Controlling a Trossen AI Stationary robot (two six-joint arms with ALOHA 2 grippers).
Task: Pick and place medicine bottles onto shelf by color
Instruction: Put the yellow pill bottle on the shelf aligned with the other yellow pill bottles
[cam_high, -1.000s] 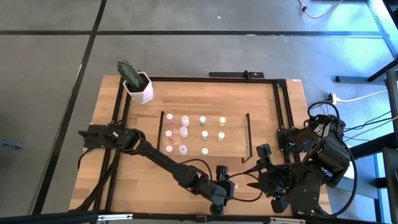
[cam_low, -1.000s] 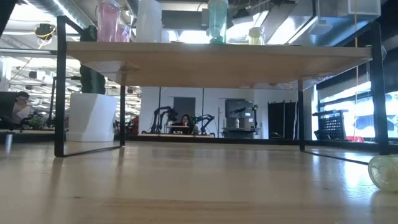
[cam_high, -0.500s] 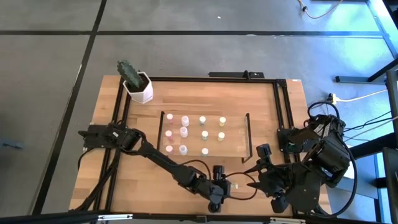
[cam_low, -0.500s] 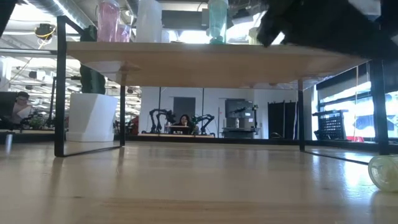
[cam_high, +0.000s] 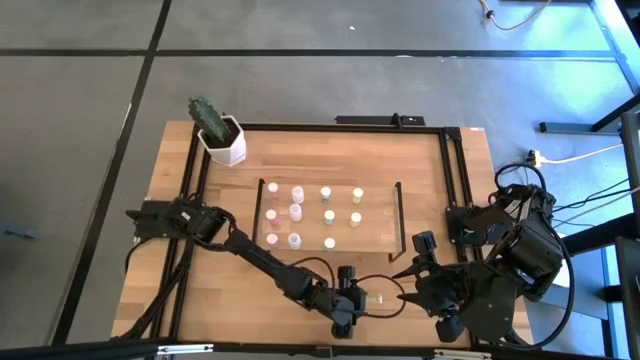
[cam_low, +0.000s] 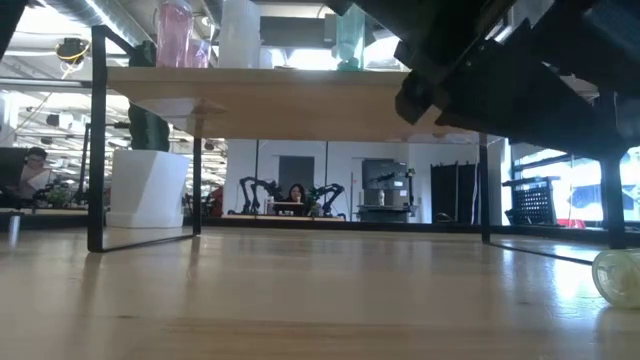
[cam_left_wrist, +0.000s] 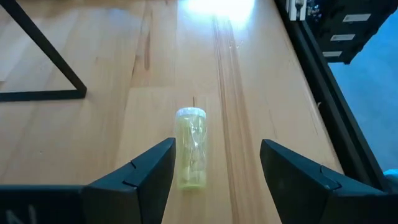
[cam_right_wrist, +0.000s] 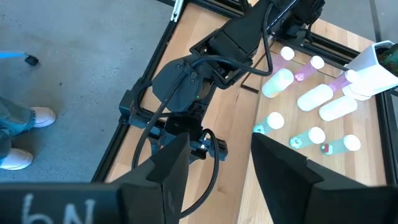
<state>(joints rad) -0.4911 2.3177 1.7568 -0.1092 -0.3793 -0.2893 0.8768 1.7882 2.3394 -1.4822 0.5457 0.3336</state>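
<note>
Left wrist view — open left gripper (cam_left_wrist: 214, 165) — yellow bottle (cam_left_wrist: 190, 148)

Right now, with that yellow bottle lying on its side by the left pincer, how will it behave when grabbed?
The yellow bottle lies flat between the open fingers of the left pincer, so a nudge likely rolls it. It looks small and see-through, so probably light. The smooth round wall may slip unless squeezed squarely.

No text reads clearly; pale marks on the right end effector (cam_right_wrist: 214, 165) (perhaps "6N") stay unclear.
</note>
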